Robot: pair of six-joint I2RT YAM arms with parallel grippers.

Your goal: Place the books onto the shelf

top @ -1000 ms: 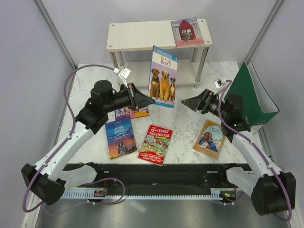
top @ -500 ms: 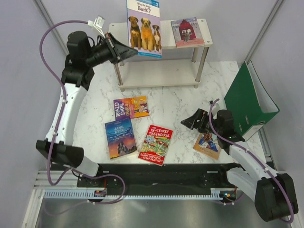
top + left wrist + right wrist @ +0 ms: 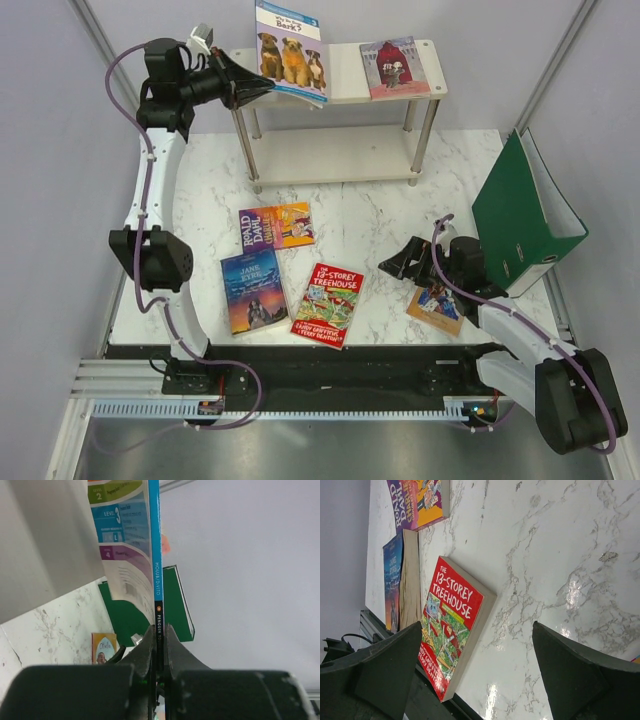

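Note:
My left gripper (image 3: 266,90) is shut on the lower edge of the blue three-dogs book (image 3: 291,52), which it holds tilted above the left half of the shelf's top board (image 3: 343,72). In the left wrist view the book's spine (image 3: 157,580) stands pinched between the fingers (image 3: 146,647). A dark red book (image 3: 394,67) lies on the top board's right end. The Roald Dahl book (image 3: 276,225), Jane Eyre (image 3: 253,290), the red Treehouse book (image 3: 327,304) and a tan portrait book (image 3: 440,303) lie on the table. My right gripper (image 3: 398,268) hangs open and low between the Treehouse book (image 3: 450,640) and the tan one.
A large green ring binder (image 3: 520,215) stands open at the table's right edge, close behind my right arm. The shelf's lower board (image 3: 330,155) carries nothing. The left arm's purple cable (image 3: 130,60) loops beside the left wall.
My left arm has lifted the three-dogs book from mid-table height up and back over the shelf's top board. The right arm has drawn back and sunk low by the tan book.

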